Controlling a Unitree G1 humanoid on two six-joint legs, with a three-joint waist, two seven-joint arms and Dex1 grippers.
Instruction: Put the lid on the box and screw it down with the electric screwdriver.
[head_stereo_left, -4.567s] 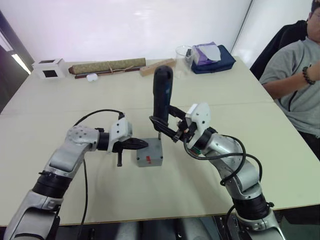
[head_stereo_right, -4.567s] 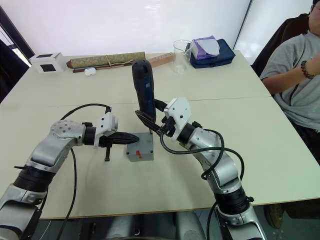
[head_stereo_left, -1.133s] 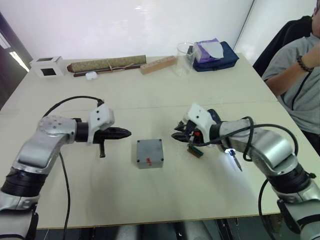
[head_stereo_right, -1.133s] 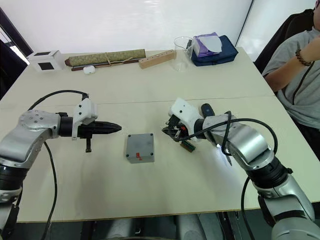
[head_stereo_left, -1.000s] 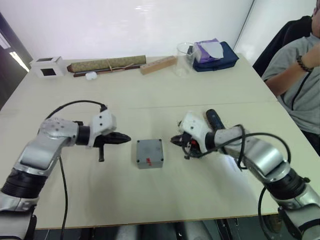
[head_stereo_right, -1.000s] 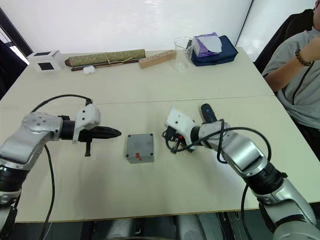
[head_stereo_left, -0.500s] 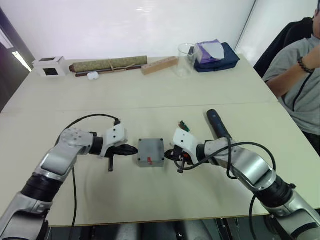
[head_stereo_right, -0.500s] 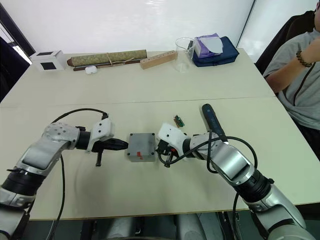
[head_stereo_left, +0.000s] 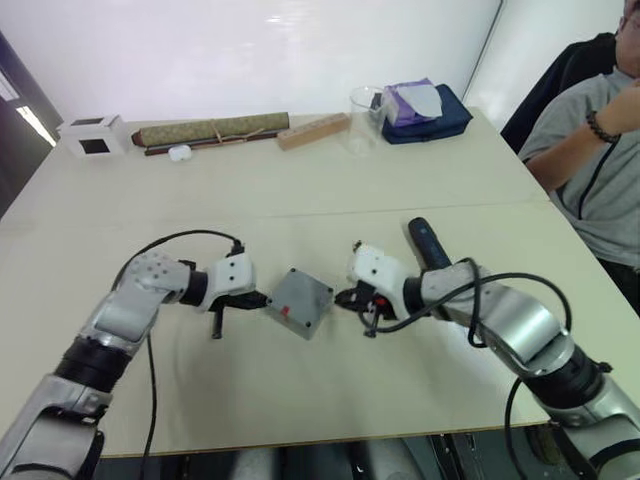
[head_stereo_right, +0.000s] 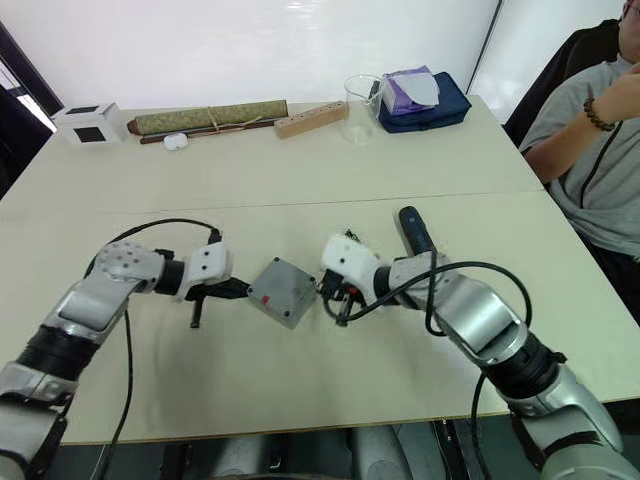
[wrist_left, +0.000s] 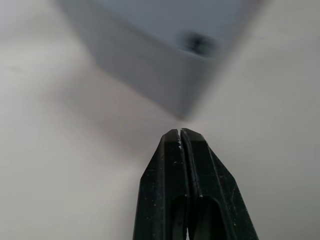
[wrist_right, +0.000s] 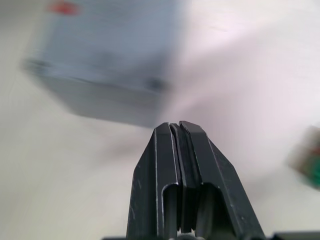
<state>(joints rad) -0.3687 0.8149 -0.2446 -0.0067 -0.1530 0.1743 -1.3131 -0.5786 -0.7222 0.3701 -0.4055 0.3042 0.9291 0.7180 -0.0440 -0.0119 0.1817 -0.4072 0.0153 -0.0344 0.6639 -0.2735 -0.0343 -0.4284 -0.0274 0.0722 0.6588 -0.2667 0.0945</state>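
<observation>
Between the two hands on the table (head_stereo_left: 300, 190): box (head_stereo_left: 299, 302), grey, lid (head_stereo_right: 283, 290) on, red mark up, turned cornerwise. Left hand (head_stereo_left: 258, 299): clenched, empty, tip at the box's left corner. Right hand (head_stereo_left: 344, 298): clenched, empty, just beside the box's right corner. Electric screwdriver (head_stereo_left: 429, 243): lying flat behind the right arm.

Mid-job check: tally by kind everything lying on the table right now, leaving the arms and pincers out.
Grey box: 1
Electric screwdriver: 1
White cube: 1
Rolled olive bundle: 1
Small white case: 1
Wooden block: 1
Clear cup: 1
Navy pouch: 1
Purple packet: 1
Small green part: 1
Total: 10
</observation>
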